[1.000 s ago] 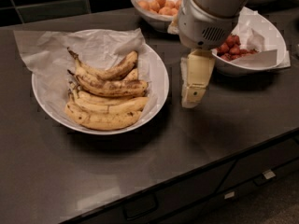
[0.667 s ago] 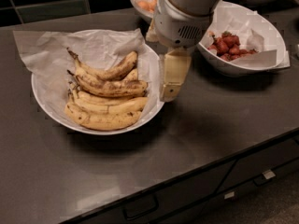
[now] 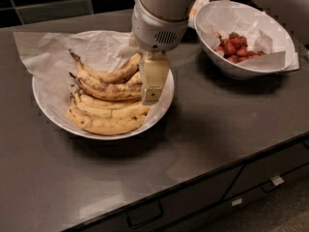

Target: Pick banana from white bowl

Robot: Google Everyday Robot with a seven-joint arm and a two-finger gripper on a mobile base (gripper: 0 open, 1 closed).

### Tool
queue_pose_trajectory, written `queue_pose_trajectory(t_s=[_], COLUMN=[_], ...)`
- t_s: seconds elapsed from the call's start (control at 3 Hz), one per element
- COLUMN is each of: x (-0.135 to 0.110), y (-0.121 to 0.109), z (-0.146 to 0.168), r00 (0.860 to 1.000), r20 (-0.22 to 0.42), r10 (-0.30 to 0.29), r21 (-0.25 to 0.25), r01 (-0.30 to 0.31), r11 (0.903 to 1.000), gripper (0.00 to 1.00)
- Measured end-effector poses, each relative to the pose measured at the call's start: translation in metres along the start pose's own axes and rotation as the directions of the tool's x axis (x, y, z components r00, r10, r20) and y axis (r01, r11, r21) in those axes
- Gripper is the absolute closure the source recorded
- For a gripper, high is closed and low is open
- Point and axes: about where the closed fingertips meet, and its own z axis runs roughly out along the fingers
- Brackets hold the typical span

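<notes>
The white bowl point(image 3: 46, 111) stands at the left of the dark counter, lined with crumpled white paper, with several bananas in it. The banana point(image 3: 107, 91), yellow with heavy dark brown blotches and a dark stem, lies second from the back, under a more curved banana point(image 3: 116, 74). Cleaner yellow bananas point(image 3: 104, 123) lie in front. My gripper point(image 3: 153, 83) hangs from the white arm over the bowl's right side, just above the right ends of the bananas, and hides them.
A white bowl of red strawberries point(image 3: 241, 50) stands at the back right. Another white bowl point(image 3: 199, 5) shows behind the arm, mostly hidden. The counter's front edge point(image 3: 203, 170) runs above drawers with handles.
My gripper has moved left, from above the counter between the bowls to over the right side of the banana bowl. The bananas have not moved.
</notes>
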Motion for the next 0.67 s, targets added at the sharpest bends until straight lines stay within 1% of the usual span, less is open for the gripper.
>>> queue_pose_trajectory(t_s=[0.33,0.67], x=[-0.005,-0.003], y=[-0.013,-0.022], z=[0.014,0.027], r00=[1.0,0.999], r20=[-0.014,-0.037], r10=[0.006,0.03], r21=[-0.003,-0.01], r01=[-0.006,-0.031], r11=[1.0,0.9995], gripper=[0.24,0.27])
